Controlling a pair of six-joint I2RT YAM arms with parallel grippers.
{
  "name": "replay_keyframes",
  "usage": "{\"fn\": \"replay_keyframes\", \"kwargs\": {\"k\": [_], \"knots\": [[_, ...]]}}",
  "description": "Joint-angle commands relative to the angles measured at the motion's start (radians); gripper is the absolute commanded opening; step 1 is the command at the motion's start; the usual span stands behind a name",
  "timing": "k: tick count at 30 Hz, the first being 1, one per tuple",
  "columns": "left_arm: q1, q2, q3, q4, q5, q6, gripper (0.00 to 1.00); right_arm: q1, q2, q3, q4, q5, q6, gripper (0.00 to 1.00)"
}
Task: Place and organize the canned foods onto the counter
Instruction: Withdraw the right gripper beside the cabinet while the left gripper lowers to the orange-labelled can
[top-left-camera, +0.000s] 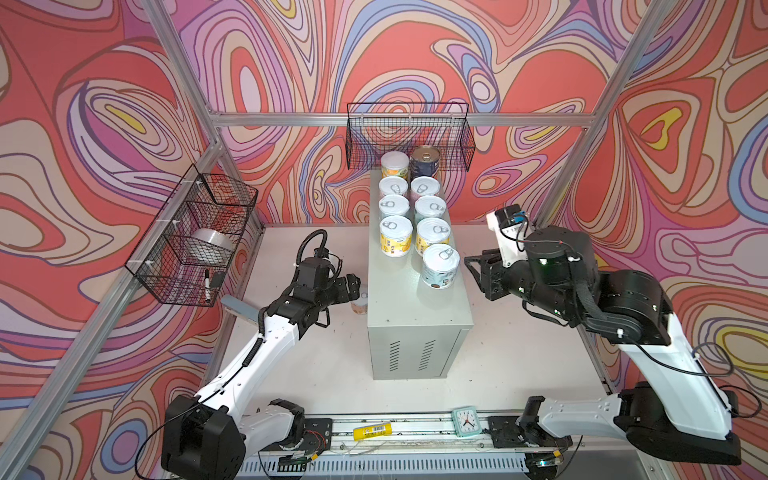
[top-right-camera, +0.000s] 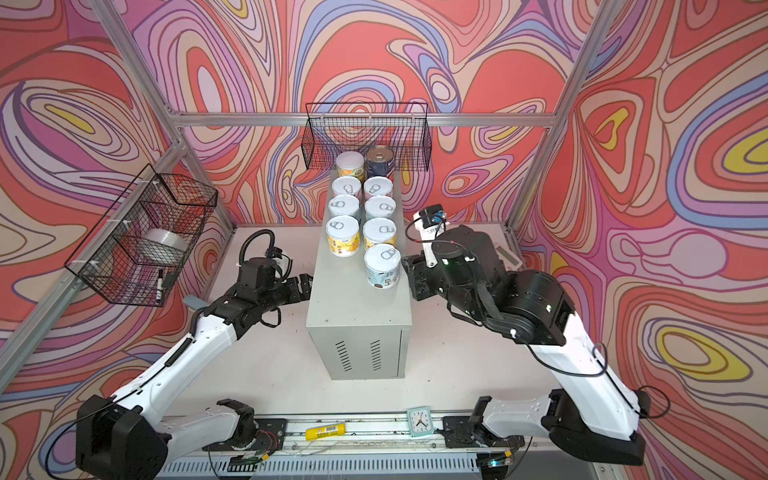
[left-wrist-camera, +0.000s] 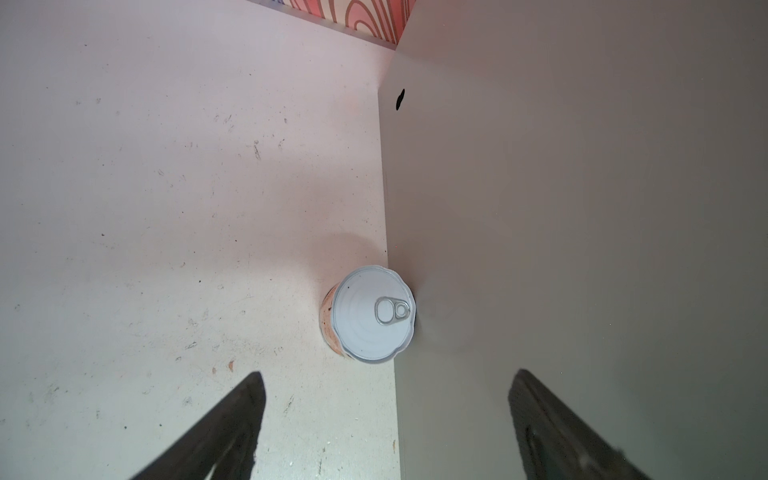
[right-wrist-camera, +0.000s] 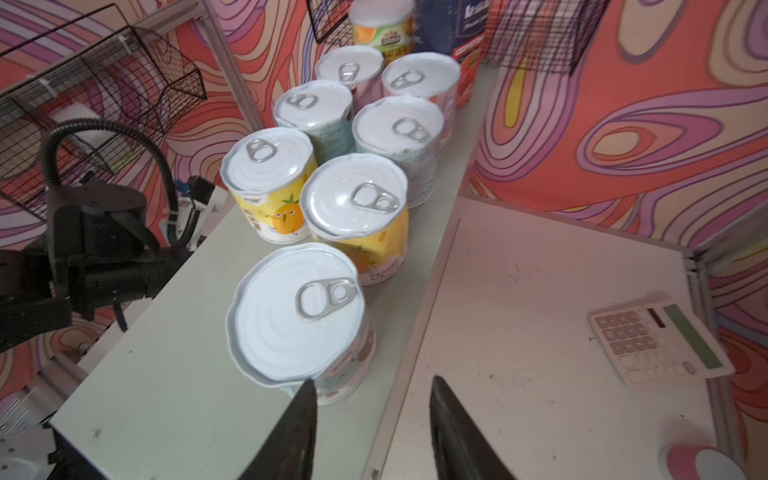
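White tabletop (top-left-camera: 332, 374), kinda scuffed. Sitting directly on it: the tall grey counter (top-left-camera: 411, 316) mid-table, one lone can (left-wrist-camera: 372, 316) snug against the counter's side, and a calculator (right-wrist-camera: 660, 340) over by the back right corner. Up on the counter, nine cans (top-left-camera: 440, 266) in two rows.
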Motion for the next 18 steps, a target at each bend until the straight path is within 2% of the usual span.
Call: {"fn": "replay_keyframes", "kwargs": {"k": [1,3,7,10,13,16,18], "knots": [[-0.004,0.007,0.04,-0.015,-0.011,0.015,0.92,-0.039,-0.014,-0.043,0.043,0.165,-0.016,0.45],[-0.004,0.019,0.044,-0.017,-0.002,0.013,0.92,-0.159,-0.043,-0.105,0.101,0.086,-0.025,0.45],[-0.005,0.031,0.035,0.009,0.011,-0.002,0.92,-0.55,-0.056,-0.212,0.206,-0.247,-0.044,0.48],[-0.007,0.041,0.032,0.027,0.013,-0.011,0.92,-0.767,-0.05,-0.287,0.296,-0.403,-0.028,0.51],[-0.008,0.055,0.031,0.039,0.006,-0.011,0.92,-0.838,-0.041,-0.33,0.369,-0.377,-0.003,0.56],[-0.01,0.08,0.032,0.043,-0.002,-0.011,0.92,-0.87,-0.008,-0.365,0.417,-0.399,0.029,0.61],[-0.01,0.094,0.032,0.043,-0.003,-0.007,0.92,-0.887,-0.002,-0.424,0.479,-0.373,0.059,0.66]]}}
